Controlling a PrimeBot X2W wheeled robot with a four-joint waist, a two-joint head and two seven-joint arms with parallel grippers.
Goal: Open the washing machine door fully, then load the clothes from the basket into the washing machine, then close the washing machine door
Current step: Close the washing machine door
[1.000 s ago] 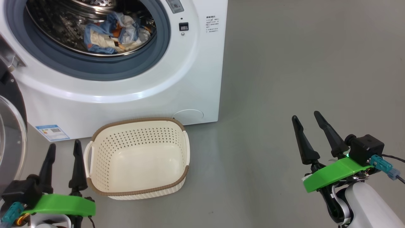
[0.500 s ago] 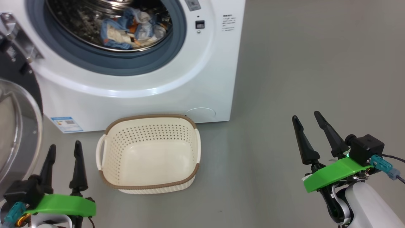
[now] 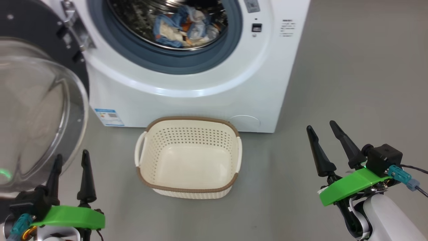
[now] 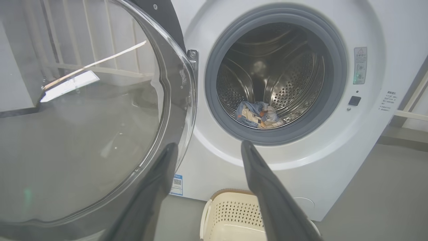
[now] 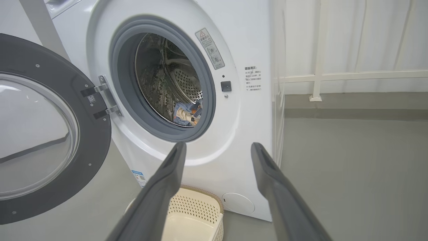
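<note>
The white washing machine (image 3: 187, 87) stands ahead with its round door (image 3: 36, 110) swung open to the left, glass bowl bulging toward me. Light-blue clothes (image 3: 185, 28) lie bunched in the steel drum; the left wrist view shows the clothes (image 4: 257, 114) and the right wrist view shows them (image 5: 185, 113) too. The cream basket (image 3: 189, 157) sits on the floor before the machine, nothing inside it. My left gripper (image 3: 72, 157) is open at the lower left, just under the door's glass. My right gripper (image 3: 321, 129) is open at the lower right, over bare floor.
Grey floor (image 3: 351, 67) stretches to the right of the machine. A white railing (image 5: 317, 77) stands behind the machine's right side. The open door (image 4: 90, 110) takes up the space at my left.
The head camera has swung left, so machine, basket and door sit further right in the picture and more of the door shows. Both grippers hold the same open pose.
</note>
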